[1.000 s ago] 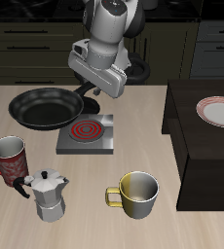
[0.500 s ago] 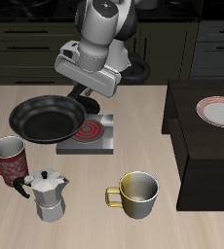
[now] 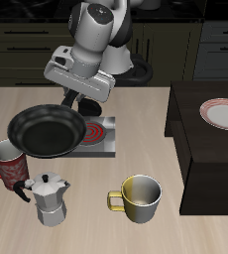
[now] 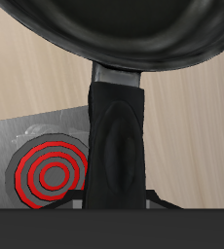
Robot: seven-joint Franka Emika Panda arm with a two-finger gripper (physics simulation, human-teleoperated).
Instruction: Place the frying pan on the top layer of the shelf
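Round, shallow, glossy black frying pan (image 3: pixel 47 132) held aloft above the light wooden tabletop (image 3: pixel 96 213), tilted, its bowl overlapping the edge of the grey square burner plate with red concentric rings (image 3: pixel 94 135) and hanging just above the red patterned mug (image 3: pixel 8 159). Two-finger gripper (image 3: pixel 86 103) clamped on the pan's long straight black handle (image 4: pixel 116 136), fingers themselves hidden behind the wrist housing in the exterior view; handle filling the middle of the wrist view, with the burner's red rings (image 4: pixel 52 173) beside it. Large dark brown-black boxy wooden shelf (image 3: pixel 200 154) well apart from the pan, across the table, carrying a white plate with a red rim (image 3: pixel 226 114) on its flat top. Silver moka pot (image 3: pixel 51 198) and yellow-tinted metal mug (image 3: pixel 138 196) standing nearer the front edge.
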